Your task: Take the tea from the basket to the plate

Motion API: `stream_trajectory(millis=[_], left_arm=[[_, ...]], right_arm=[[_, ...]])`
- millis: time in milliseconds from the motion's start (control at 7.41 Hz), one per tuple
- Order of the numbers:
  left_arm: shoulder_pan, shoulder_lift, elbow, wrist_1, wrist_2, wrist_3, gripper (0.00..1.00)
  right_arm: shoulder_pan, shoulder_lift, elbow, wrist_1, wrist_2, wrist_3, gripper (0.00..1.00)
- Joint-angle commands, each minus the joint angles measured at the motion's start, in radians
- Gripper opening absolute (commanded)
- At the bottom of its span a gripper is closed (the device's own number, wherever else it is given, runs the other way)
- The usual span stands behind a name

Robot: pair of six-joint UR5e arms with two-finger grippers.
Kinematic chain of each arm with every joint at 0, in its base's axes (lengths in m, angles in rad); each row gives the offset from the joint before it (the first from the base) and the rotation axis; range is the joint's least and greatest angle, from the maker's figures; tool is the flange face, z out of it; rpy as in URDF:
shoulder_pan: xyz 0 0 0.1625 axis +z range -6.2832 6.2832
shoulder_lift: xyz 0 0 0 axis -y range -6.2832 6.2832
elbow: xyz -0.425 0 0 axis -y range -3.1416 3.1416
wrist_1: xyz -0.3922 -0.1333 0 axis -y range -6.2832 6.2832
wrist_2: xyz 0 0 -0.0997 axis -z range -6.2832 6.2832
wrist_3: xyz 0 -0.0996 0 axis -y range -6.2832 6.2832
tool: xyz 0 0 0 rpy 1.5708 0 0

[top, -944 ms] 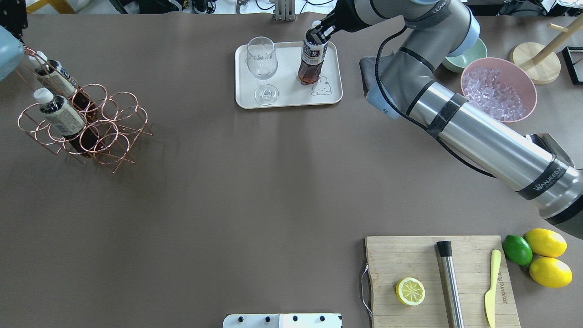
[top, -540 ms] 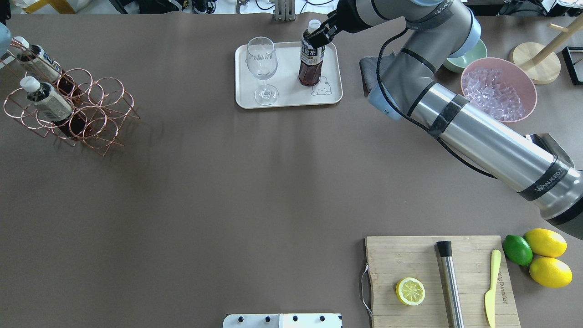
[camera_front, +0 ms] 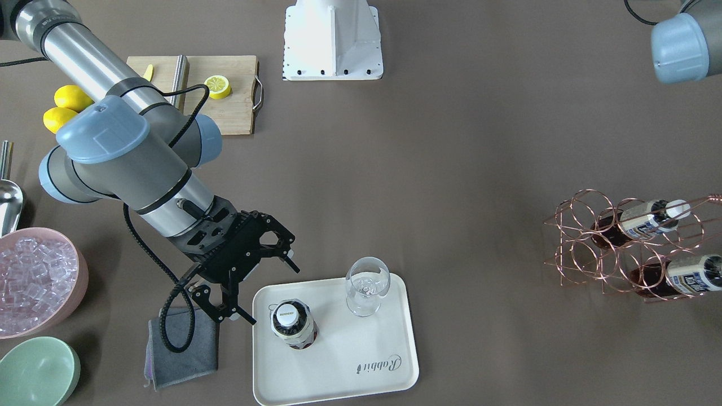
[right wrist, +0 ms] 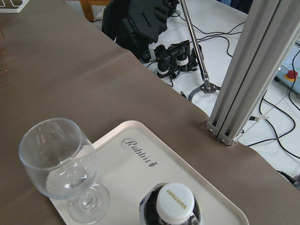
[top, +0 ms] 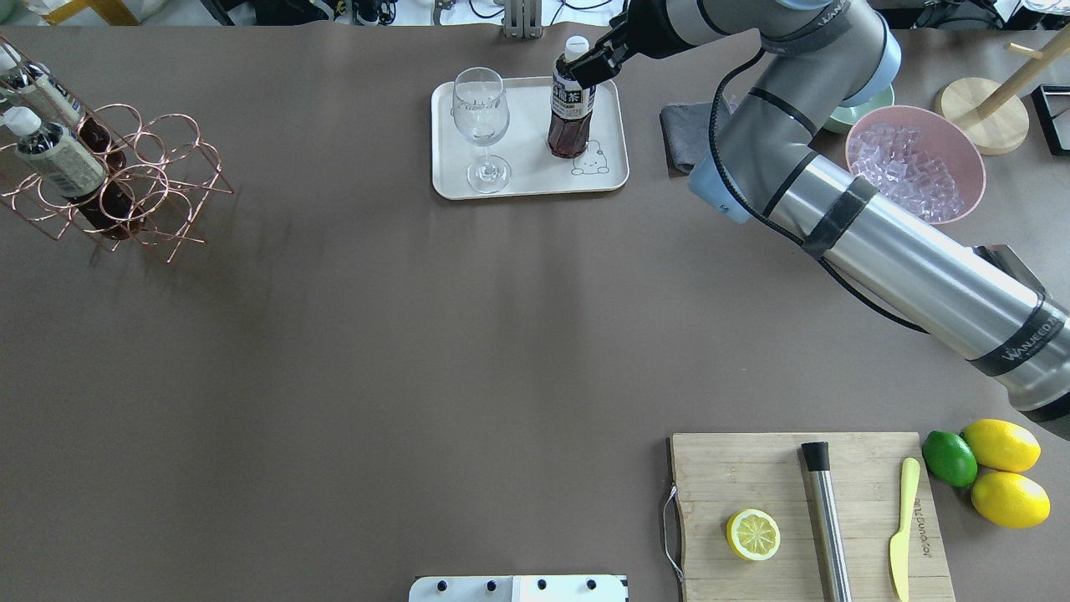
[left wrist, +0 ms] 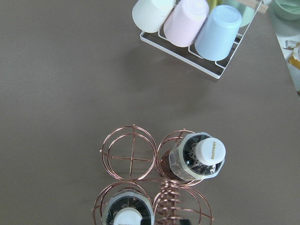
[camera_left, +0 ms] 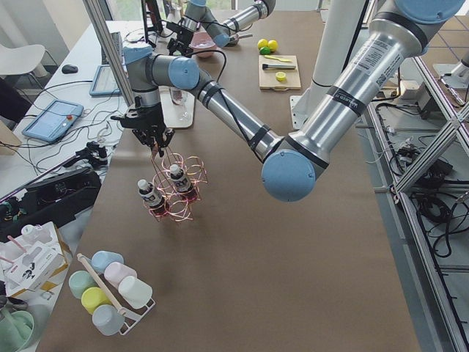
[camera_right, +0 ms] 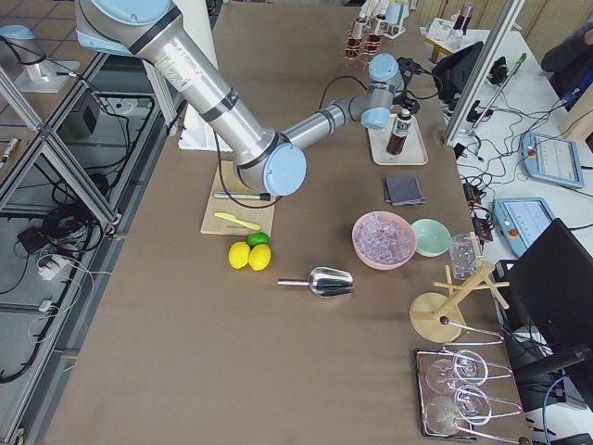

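Right claw (camera_front: 274,294): mine, spread wide and holding nothing, lower left of centre in the front-facing view, just beside the tea.
Tea (camera_front: 293,326): upright on the plate (camera_front: 338,375), toward its left end, apart from the wine glass (camera_front: 367,285).
Handling: I judge it light, stiff plastic, with a smooth and slippery label (the liquid would slosh if tipped). The best hold is across the body, just under the cap.
Left claw (camera_left: 154,143): closed on the basket's handle, holding it.
Basket (top: 117,180): upper left of the overhead view, with two other bottles (top: 60,163) leaning in its cells.
Hidden: the frame cuts off the basket's left edge, and my right wrist view crops the tea below its cap.
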Motion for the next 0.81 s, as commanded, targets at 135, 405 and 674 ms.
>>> stream_trajectory(millis=[135,405,674], left_arm=[[-0.026,-0.009,0.083,-0.068,0.024,0.001,0.0],[-0.038,-0.009,0.111,-0.094,0.024,-0.01,0.0],[-0.055,-0.009,0.157,-0.125,0.011,-0.039,0.0]], right_arm=[[0.093,-0.156,0.295,-0.195,0.109,-0.011,0.99],[0.214,-0.247,0.448,-0.377,0.263,-0.017,0.99],[0.353,-0.394,0.591,-0.528,0.398,-0.049,0.99]])
